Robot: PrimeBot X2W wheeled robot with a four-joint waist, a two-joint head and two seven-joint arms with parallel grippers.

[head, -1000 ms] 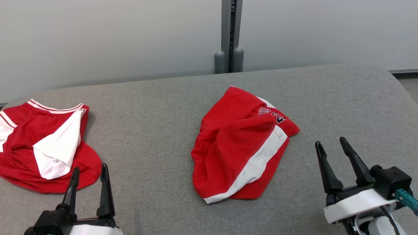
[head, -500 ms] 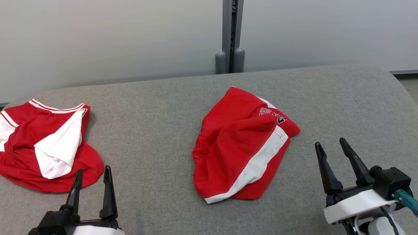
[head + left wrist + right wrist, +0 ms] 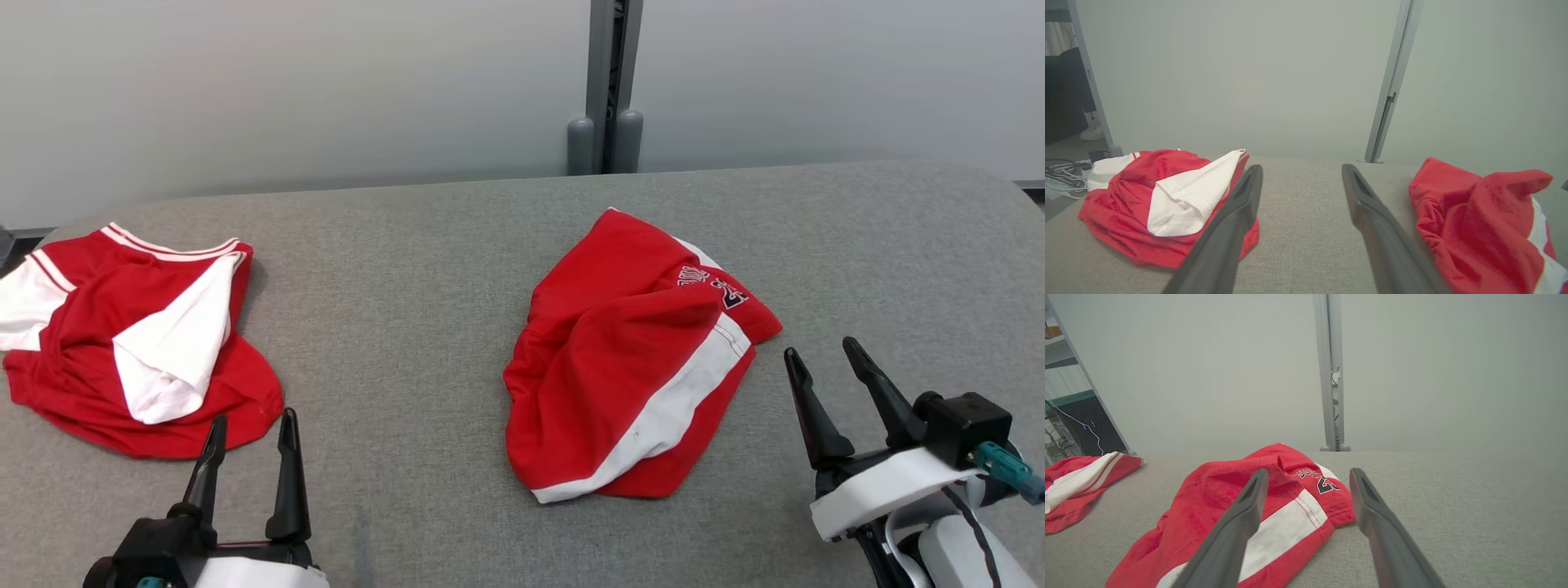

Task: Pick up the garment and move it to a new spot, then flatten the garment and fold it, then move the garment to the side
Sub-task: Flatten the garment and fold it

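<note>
Garment (image 3: 620, 367): red, white side stripe, dark lettering, crumpled in a heap around the middle of the grey bench (image 3: 408, 269), slightly right of centre, nearer the back edge than the front. Neither claw is touching it.

Far left: second red-and-white garment (image 3: 98, 359), bunched at the bench's left edge, well apart from the task one.

Left gripper (image 3: 253, 418): near the front-left of the bench, jaws spread wide, nothing between them. Its tips sit by the near hem of the second garment; not touching it. The task garment lies well off to its right, on the right side of the left wrist view (image 3: 1474, 220).

Right gripper (image 3: 820, 349): near the front-right, jaws also wide apart and empty. The garment lies just to its left, its lettered corner closest to the tips, with bare bench between them.

Grey post (image 3: 608, 82) stands behind the back edge.
</note>
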